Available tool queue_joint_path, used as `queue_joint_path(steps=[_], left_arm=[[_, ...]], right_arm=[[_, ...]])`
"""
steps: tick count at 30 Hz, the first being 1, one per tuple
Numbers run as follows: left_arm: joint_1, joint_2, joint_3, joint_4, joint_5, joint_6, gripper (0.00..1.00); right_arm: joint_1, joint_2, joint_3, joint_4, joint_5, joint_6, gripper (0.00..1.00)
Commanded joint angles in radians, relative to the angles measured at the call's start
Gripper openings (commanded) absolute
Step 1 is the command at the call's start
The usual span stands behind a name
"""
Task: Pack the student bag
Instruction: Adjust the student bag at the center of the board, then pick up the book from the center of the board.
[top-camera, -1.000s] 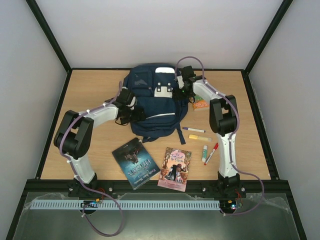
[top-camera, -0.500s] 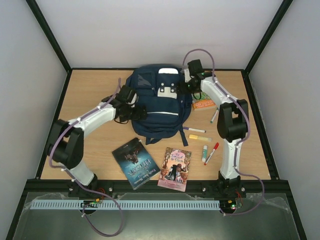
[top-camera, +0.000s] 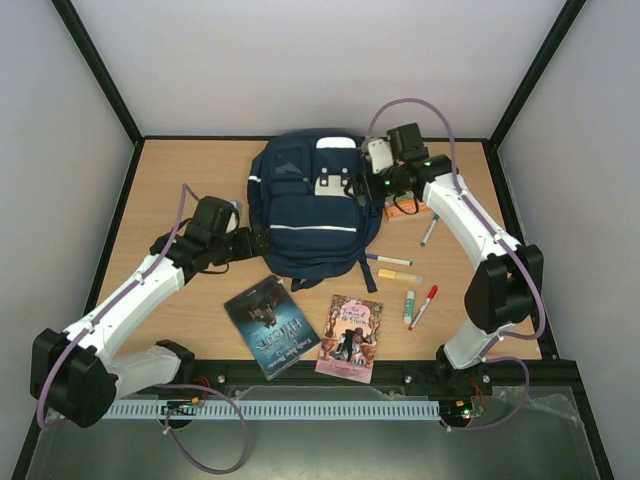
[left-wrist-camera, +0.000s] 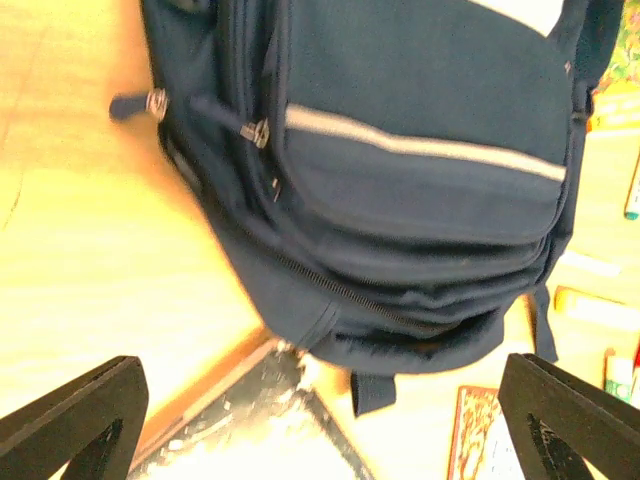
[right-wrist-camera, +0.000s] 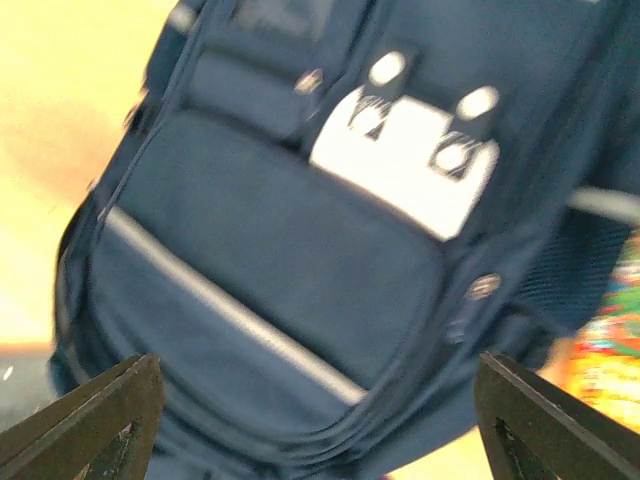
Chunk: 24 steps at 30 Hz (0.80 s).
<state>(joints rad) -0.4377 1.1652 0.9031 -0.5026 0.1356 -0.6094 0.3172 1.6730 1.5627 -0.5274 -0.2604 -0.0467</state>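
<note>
Two books lie on the near part of the table (top-camera: 165, 175): a dark-covered book (top-camera: 272, 325) just near of the student bag (top-camera: 310, 210), and a pink-covered book (top-camera: 350, 337) to its right, close by but apart from it. The student bag lies flat in the far middle of the table, front pockets up and top loop toward the far wall.

The left gripper (top-camera: 257, 241) hangs just beside the bag's near-left side. In its wrist view the fingers (left-wrist-camera: 85, 410) stand wide apart with nothing between them.

The right gripper (top-camera: 357, 187) sits over the bag's far-right edge. Its fingers (right-wrist-camera: 95, 415) are likewise spread and hold nothing, and the blurred bag fills that view.

An orange book (top-camera: 405, 209) lies just right of the bag, partly under the right arm.

Nearer on that side are:
- a purple marker (top-camera: 387, 260)
- a yellow highlighter (top-camera: 399, 275)
- a glue stick (top-camera: 409, 306)
- a red marker (top-camera: 423, 307)

A thin pen (top-camera: 428, 233) lies slightly farther back.
</note>
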Motion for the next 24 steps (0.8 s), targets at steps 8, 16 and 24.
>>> queue_joint_path(steps=[8,16,24], left_arm=[[0.004,-0.247,-0.164,-0.204,0.118,-0.126,0.96],[0.003,-0.303,-0.217,-0.233,0.186,-0.226,0.94],[-0.003,-0.291,-0.3,-0.204,0.242,-0.276,0.92]], right_arm=[[0.216,-0.039,-0.257,-0.068,-0.273,-0.1,0.78],[0.294,-0.09,-0.436,-0.015,-0.353,-0.084,0.77],[0.326,-0.013,-0.519,0.042,-0.444,-0.045,0.77]])
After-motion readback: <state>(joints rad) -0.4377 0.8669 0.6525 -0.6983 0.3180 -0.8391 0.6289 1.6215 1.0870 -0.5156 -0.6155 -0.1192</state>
